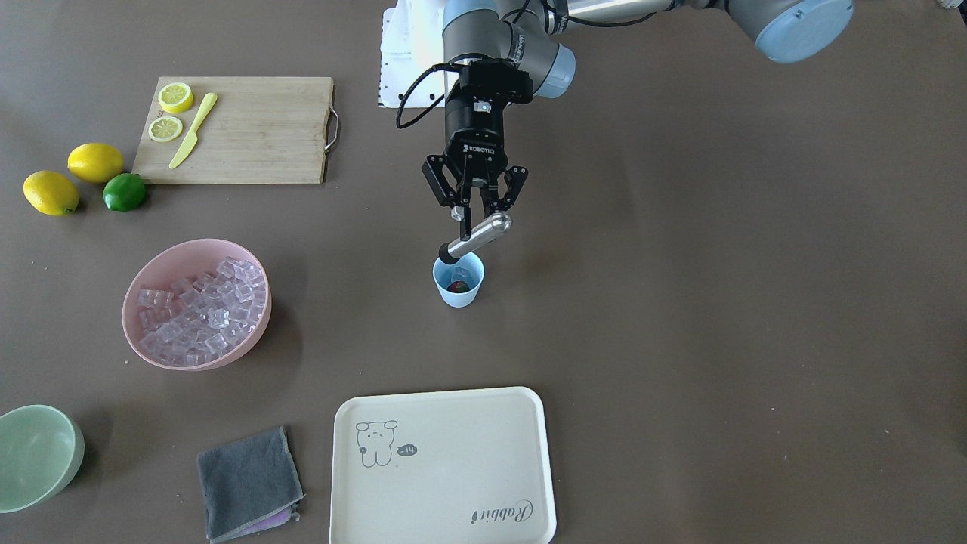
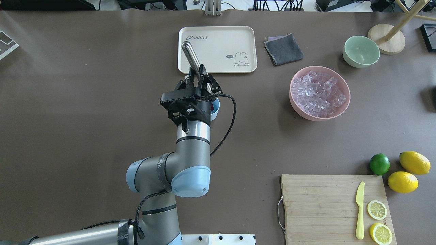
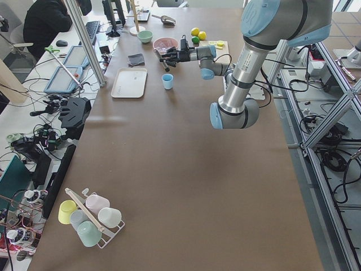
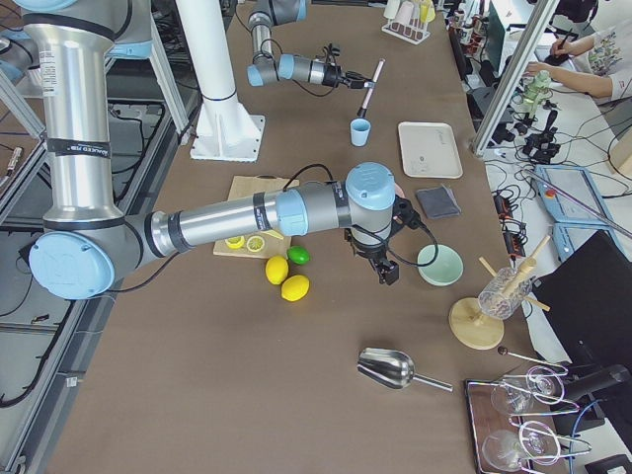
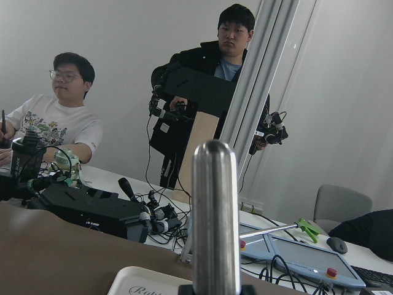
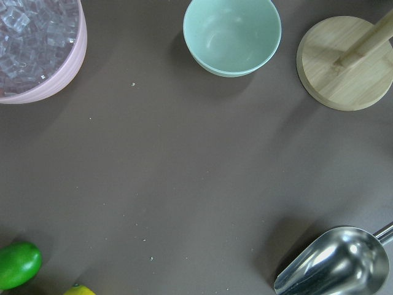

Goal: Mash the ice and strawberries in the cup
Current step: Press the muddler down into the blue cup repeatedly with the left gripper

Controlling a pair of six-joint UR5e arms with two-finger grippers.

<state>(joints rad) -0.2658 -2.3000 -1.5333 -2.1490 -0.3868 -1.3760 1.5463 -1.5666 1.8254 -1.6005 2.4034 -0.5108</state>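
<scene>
Pinching a tilted steel muddler point(image 1: 480, 236), left gripper point(image 1: 474, 215) hangs over small light-blue plastic cup point(image 1: 458, 296) holding red strawberry point(image 1: 456, 287) and clear ice cube point(image 1: 461, 273). Wide pink bowl point(image 1: 198, 243): heaped ice. Right gripper point(image 4: 387, 272): cannot tell.

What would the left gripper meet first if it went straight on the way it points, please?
Likely nothing nearby: the left gripper, shut on the muddler, points almost level, passing over the tray. Beyond, perhaps the aluminium post; depth is unclear.

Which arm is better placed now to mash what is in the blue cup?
The left. Its gripper holds the masher tilted, with the black tip right at the rim of the cup. The right gripper hangs far from the cup, beside the green bowl, so it would need a long reach.
</scene>
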